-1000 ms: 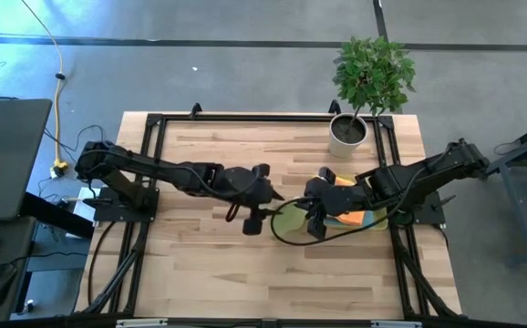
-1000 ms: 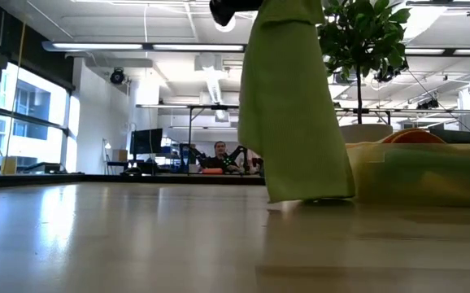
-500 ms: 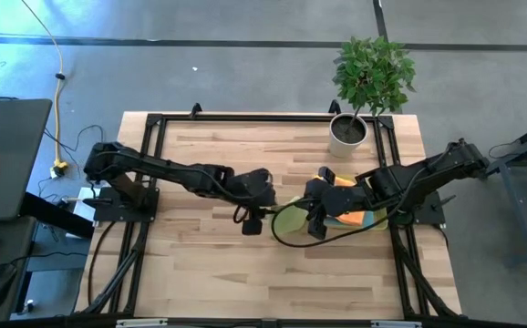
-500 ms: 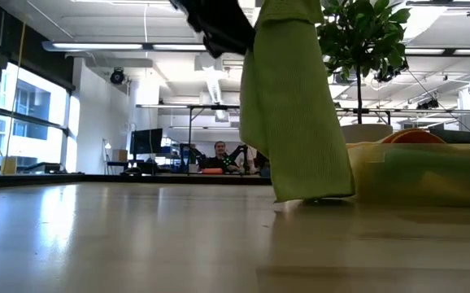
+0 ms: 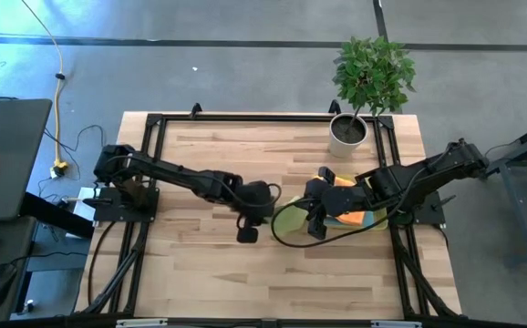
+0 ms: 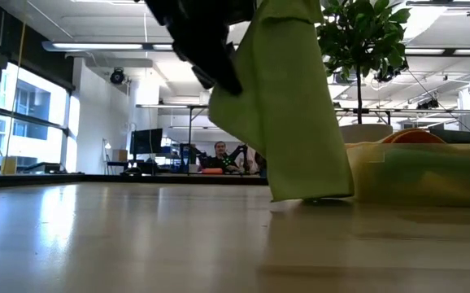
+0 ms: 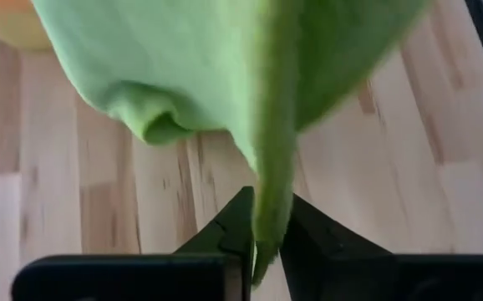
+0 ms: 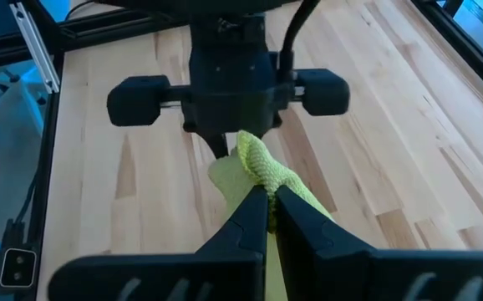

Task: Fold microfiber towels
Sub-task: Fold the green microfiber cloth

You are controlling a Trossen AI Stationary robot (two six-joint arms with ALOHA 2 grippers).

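Overhead, looking straight down on the whole table (image 5: 200, 155). Level with the tabletop, facing the room behind. On each wrist, close behind its end effector. Shared by all four: the lime green towel (image 6: 288, 98).

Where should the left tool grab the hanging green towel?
On the free side edge, coming steeply down from the left. The green towel hangs from the right tool, its bottom hem touching the table, so that edge is exposed. The left tool already pinches a fold there.
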